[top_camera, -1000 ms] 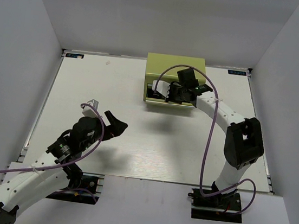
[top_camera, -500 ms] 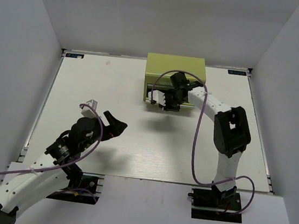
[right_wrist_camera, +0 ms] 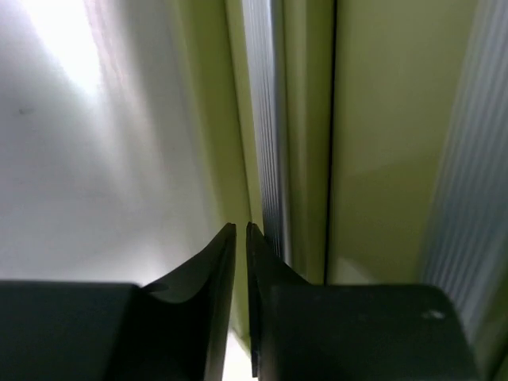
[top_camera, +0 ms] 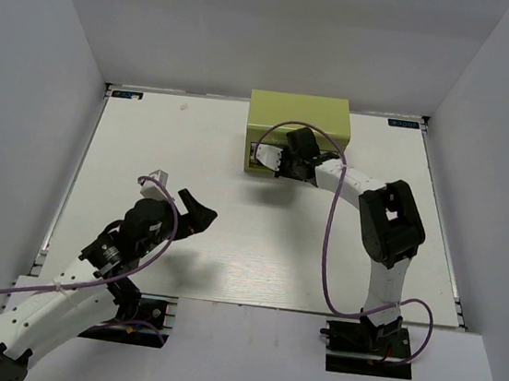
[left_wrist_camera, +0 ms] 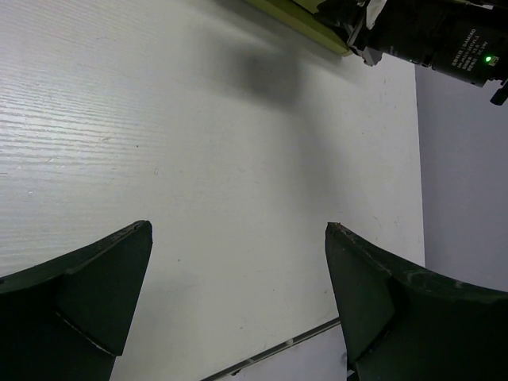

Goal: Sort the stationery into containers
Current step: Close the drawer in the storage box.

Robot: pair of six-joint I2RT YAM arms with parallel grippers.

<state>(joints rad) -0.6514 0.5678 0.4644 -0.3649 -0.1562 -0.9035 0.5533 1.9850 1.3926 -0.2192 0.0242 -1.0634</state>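
The olive-green cabinet (top_camera: 299, 112) stands at the back centre of the table. My right gripper (top_camera: 273, 161) is pressed low against its front, jaws shut with nothing between them. In the right wrist view the gripper (right_wrist_camera: 240, 228) sits beside a ribbed grey drawer strip (right_wrist_camera: 262, 119) on the green front (right_wrist_camera: 381, 119). My left gripper (top_camera: 179, 198) is open and empty, held above the table at the near left; in its wrist view (left_wrist_camera: 236, 230) only bare table lies between the fingers. No pens or markers show in any view.
White walls enclose the table (top_camera: 195, 146) on three sides. The right arm's purple cable (top_camera: 329, 246) loops over the table's right half. The cabinet's lower edge (left_wrist_camera: 309, 20) and the right arm show at the top of the left wrist view.
My right gripper has moved left and lower along the cabinet front, and the protruding drawer front has gone in toward the cabinet. The left arm has hardly moved.
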